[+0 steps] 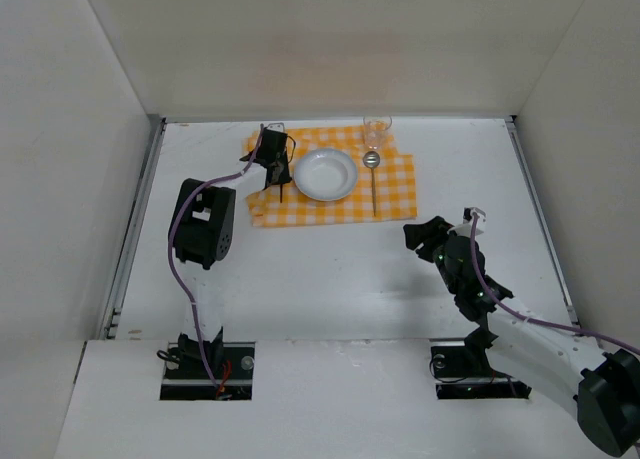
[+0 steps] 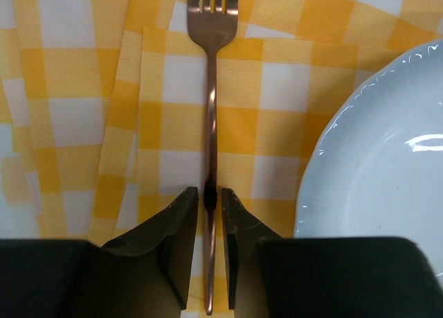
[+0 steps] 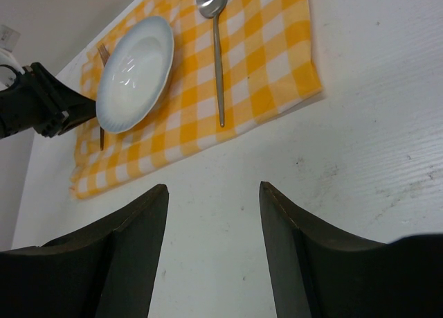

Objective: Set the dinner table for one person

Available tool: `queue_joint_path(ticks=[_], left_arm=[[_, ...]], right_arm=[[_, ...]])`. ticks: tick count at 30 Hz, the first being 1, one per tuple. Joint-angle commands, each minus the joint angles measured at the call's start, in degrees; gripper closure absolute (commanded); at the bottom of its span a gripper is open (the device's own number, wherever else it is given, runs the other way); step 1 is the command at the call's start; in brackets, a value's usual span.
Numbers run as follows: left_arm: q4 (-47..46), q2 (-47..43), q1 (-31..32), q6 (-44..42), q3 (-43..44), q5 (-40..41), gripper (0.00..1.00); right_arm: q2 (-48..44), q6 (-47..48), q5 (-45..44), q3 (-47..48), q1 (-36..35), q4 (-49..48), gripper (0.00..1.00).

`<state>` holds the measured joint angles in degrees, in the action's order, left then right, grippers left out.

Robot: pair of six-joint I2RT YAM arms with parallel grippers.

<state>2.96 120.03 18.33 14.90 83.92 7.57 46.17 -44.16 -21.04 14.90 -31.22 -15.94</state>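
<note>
A copper fork (image 2: 211,89) lies flat on the orange-and-white checked cloth (image 2: 76,110), just left of the white plate (image 2: 387,165). My left gripper (image 2: 210,191) straddles the fork's handle with its jaws a narrow gap apart, a sliver of cloth showing on each side. From above, the left gripper (image 1: 272,159) hovers at the cloth's left part beside the plate (image 1: 325,173). A silver spoon (image 1: 373,184) lies right of the plate, and a clear glass (image 1: 376,131) stands behind it. My right gripper (image 3: 213,186) stands open and empty over the bare dinner table (image 1: 330,279).
The cloth (image 1: 390,194) sits at the table's far middle. Metal rails (image 1: 135,229) run along the left and right edges, with white walls around. The right arm (image 1: 470,279) reaches in from the near right.
</note>
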Motion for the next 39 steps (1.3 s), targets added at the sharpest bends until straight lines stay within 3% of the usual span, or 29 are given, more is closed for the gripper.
queue_joint_path(ticks=[1, 7, 13, 14, 15, 17, 20, 23, 27, 30, 32, 36, 39], left_arm=[[3.1, -3.48, 0.35, -0.39, -0.6, -0.9, 0.77], [3.72, -7.87, 0.44, 0.39, -1.21, 4.46, 0.58], [3.28, -21.47, 0.79, 4.78, -5.86, 10.09, 0.38], [2.93, -24.37, 0.87, 5.84, -7.61, 10.27, 0.26], [2.49, -26.93, 0.96, 6.54, -9.37, 9.83, 0.0], [1.79, -32.45, 1.49, 7.95, -14.01, 10.09, 0.0], [0.65, -40.46, 3.33, 11.29, -22.81, 11.32, 0.0], [-2.33, -49.51, 6.75, 15.94, -35.27, 12.29, 0.0], [-4.98, -60.41, 11.32, 25.33, -51.01, 12.9, 0.0], [-5.25, -66.84, 13.79, 32.37, -60.25, 14.31, 0.0], [-3.76, -70.0, 14.93, 35.19, -63.69, 15.36, 0.0], [-3.23, -72.74, 16.34, 36.96, -66.87, 15.54, 0.0], [-3.05, -72.22, 16.52, 37.05, -67.83, 15.8, 0.0]], right_arm=[[-0.38, 0.74, -1.29, 0.66, -0.55, -3.48, 0.39], [-0.82, 0.92, -1.37, 0.49, -0.55, -3.39, 0.39], [-0.38, 1.27, -1.81, 0.66, -0.55, -3.39, 0.39], [-0.64, 1.36, -1.9, 0.66, -0.64, -3.3, 0.39], [-0.82, 1.53, -1.9, 0.66, -0.72, -3.39, 0.4], [-1.17, 1.62, -1.9, 0.57, -0.81, -3.22, 0.44], [-1.17, 2.06, -1.9, 0.66, -0.99, -3.22, 0.57], [-0.21, 2.15, -3.3, 0.66, -1.34, -3.48, 0.61], [3.39, 3.12, -4.89, 1.71, -2.48, -3.48, 0.78], [6.64, 3.82, -6.47, 2.42, -3.53, -4.27, 0.8], [7.87, 4.35, -7.17, 2.59, -3.89, -5.06, 0.76], [8.93, 4.87, -10.24, 1.45, -4.24, -7.87, 0.49], [9.46, 5.49, -11.04, 1.1, -4.24, -8.49, 0.35]])
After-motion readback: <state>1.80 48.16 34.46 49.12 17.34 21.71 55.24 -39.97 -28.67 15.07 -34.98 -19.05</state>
